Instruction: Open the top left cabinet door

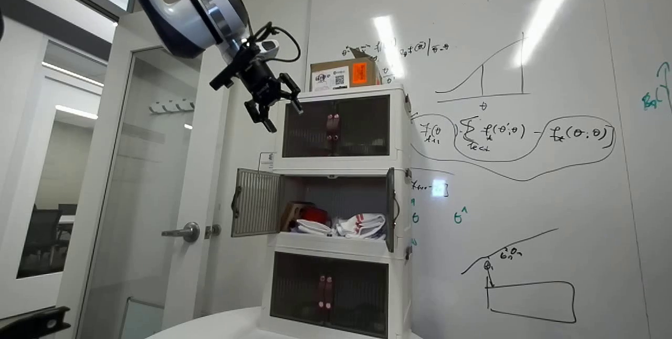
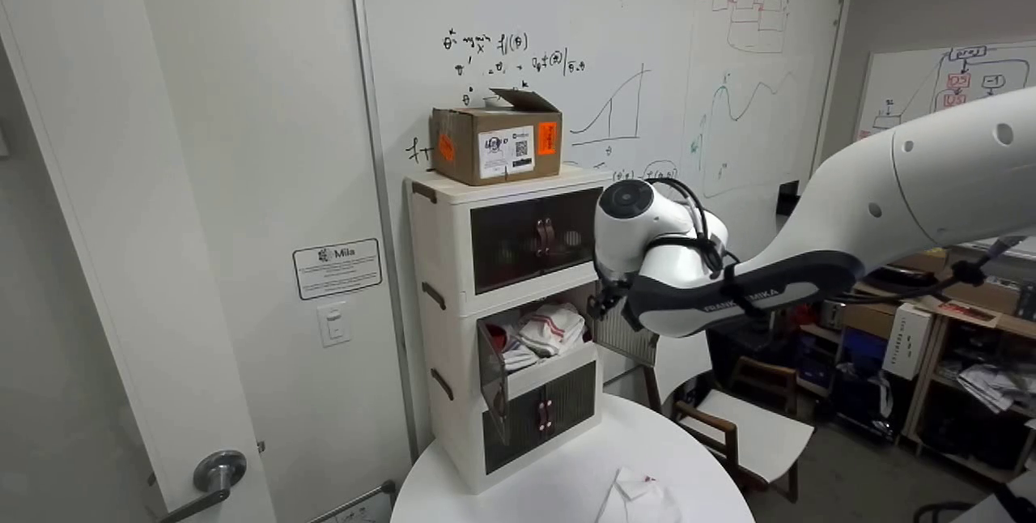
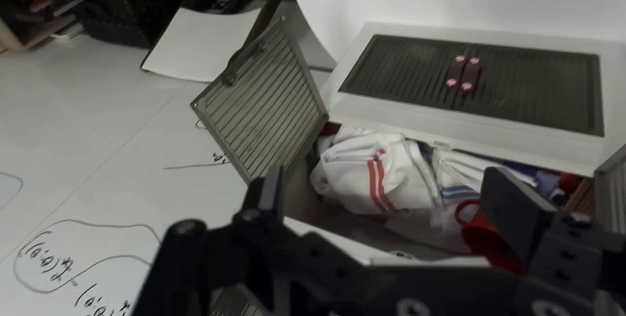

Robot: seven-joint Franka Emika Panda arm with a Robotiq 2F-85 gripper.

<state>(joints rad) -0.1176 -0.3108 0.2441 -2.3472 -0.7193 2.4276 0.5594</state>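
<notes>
I think the robot is working on the first step, which is reaching for the door. Its black two-finger gripper point(image 1: 285, 118) is hanging in the air in front of the tall white three-part cabinet point(image 2: 445, 240). The fingers are standing wide apart, and they are holding nothing. The small, squarish, dark-paned top left door point(image 1: 307, 129) is sitting in the left half of the highest part, and it is not opening yet. The wrist view is showing mostly the middle part between the fingers, so I cannot tell how near the gripper is to the door.

Next, I am guessing, the gripper is going to need the dark red-brown left handle point(image 2: 540, 238) on that door's inner edge. It should be closing on just that one, then pulling it out and around to the left. A matching dark red-brown right handle point(image 2: 549, 235) is sitting just beside it, so grabbing both could be an easy mistake.

Below, the grey ribbed middle left door point(image 1: 257, 202) is sticking out, and so is the grey ribbed middle right door point(image 3: 264, 105). A low swing could be bumping them. Inside, a bunched white cloth with red stripes point(image 1: 361, 225) and a red cup point(image 3: 484, 240) are lying. On top, a brown cardboard box point(image 2: 496, 142) is sitting with a flap poking up.
</notes>
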